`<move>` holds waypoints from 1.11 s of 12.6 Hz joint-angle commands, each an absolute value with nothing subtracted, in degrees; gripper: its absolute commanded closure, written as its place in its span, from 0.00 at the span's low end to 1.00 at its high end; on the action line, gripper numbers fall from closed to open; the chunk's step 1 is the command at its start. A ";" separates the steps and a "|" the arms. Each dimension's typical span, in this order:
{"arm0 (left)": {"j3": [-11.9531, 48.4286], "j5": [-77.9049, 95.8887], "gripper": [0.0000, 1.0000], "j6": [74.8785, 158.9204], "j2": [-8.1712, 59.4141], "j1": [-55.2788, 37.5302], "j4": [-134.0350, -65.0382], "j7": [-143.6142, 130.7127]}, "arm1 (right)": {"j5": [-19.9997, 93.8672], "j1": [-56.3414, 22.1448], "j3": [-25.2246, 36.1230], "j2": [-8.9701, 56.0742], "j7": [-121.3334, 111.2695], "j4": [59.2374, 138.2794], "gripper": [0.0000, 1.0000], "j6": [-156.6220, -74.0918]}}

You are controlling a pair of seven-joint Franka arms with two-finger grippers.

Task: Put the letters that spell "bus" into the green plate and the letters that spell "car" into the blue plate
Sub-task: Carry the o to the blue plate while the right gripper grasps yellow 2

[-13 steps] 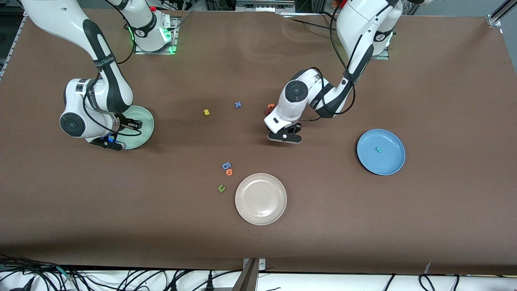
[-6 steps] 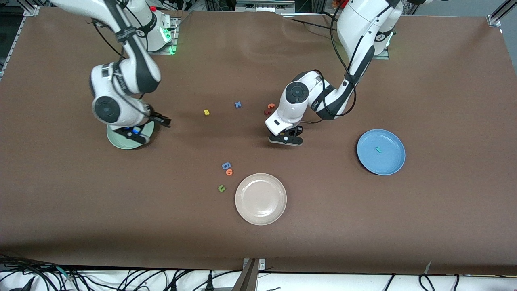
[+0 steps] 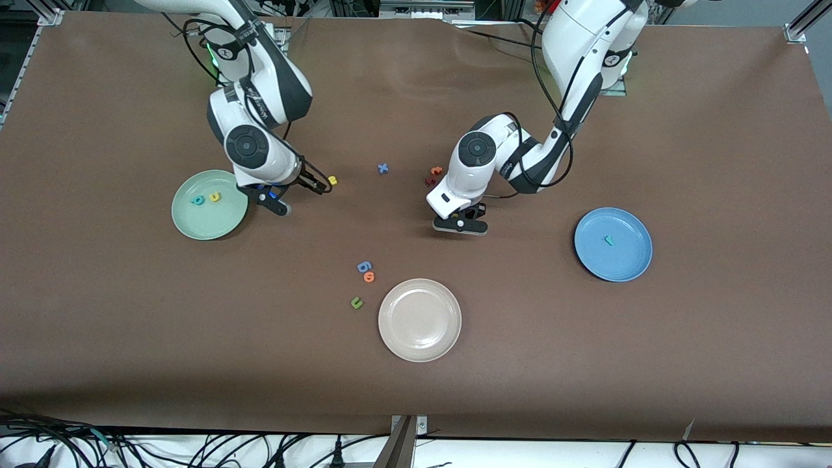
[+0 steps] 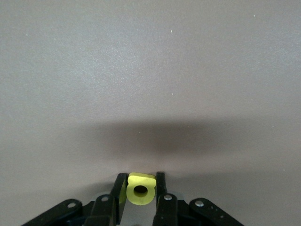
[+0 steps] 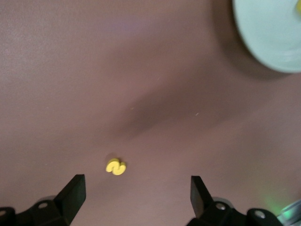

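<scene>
Since the green plate (image 3: 188,221) already held the teal b (image 3: 197,200) and yellow u (image 3: 214,195), we hung the wide-open right gripper (image 3: 296,192) over the yellow s (image 3: 332,180), nothing blocking it. Our left gripper (image 3: 460,224) pinched the yellow a (image 4: 139,189), bound for the blue plate (image 3: 634,266) with its teal letter (image 3: 609,240); the blue x (image 3: 383,168) and beige plate (image 3: 448,338) lay clear of that path.

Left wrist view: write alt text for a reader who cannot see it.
The left tool is shut on a small yellow letter a with a round hole, gripped between its two black fingers. Ahead lies bare brown table, crossed by a soft shadow.
</scene>
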State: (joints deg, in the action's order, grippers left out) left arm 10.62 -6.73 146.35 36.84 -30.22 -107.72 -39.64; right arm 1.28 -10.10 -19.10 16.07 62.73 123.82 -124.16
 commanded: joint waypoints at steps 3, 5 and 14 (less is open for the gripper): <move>10.02 -9.40 0.80 143.10 37.53 -30.50 -105.82 -41.40 | 1.41 -9.40 -22.76 17.57 72.76 130.77 0.02 -137.52; 9.58 -9.49 0.80 136.27 36.74 -29.28 -102.41 -40.26 | 1.41 -9.40 -23.99 19.07 75.05 132.27 0.02 -141.40; 9.76 -9.49 0.85 117.35 34.19 -11.10 -96.50 -6.64 | 1.41 -9.41 -24.43 21.18 75.15 137.81 0.32 -152.66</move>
State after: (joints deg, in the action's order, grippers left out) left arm 8.98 -7.75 120.29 35.84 -14.70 -96.41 -13.77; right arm 1.28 -10.08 -23.55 21.16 74.24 136.63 -150.40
